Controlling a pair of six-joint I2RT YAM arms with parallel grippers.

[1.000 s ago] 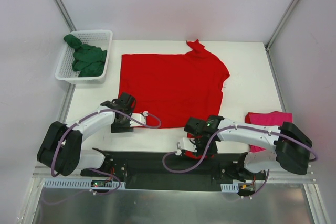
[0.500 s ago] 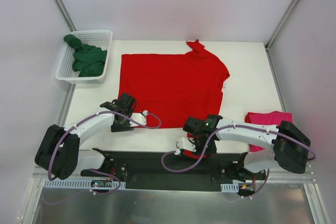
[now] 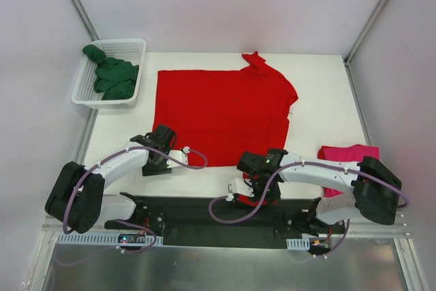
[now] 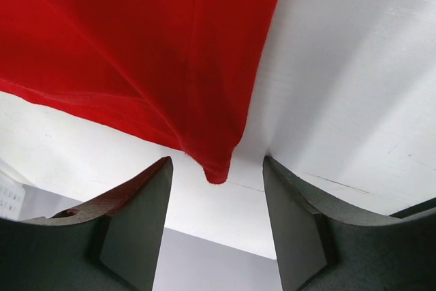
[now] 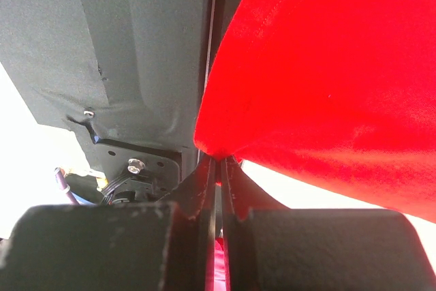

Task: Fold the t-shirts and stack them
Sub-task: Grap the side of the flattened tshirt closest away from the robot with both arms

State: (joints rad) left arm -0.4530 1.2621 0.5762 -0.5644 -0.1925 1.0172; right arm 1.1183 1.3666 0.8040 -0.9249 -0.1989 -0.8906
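Observation:
A bright red t-shirt [image 3: 218,110] lies spread flat in the middle of the white table. My left gripper [image 3: 157,160] is at its near left corner. In the left wrist view that gripper [image 4: 216,165] is open, and the shirt's corner tip [image 4: 216,174] hangs between the two fingers without touching either. My right gripper [image 3: 257,186] is at the shirt's near right corner by the table's front edge. In the right wrist view it [image 5: 219,161] is shut on a pinch of red cloth [image 5: 327,66]. A folded magenta-pink t-shirt [image 3: 349,155] lies at the right. A dark green t-shirt [image 3: 112,76] sits crumpled in the basket.
The white mesh basket [image 3: 131,44] stands at the back left corner of the table. Grey walls and metal posts close in the back and sides. The black base rail [image 3: 204,212] of the arms runs along the near edge.
The left gripper's jaws have narrowed a little around the shirt's corner. The right gripper has not moved, still pinching the red cloth.

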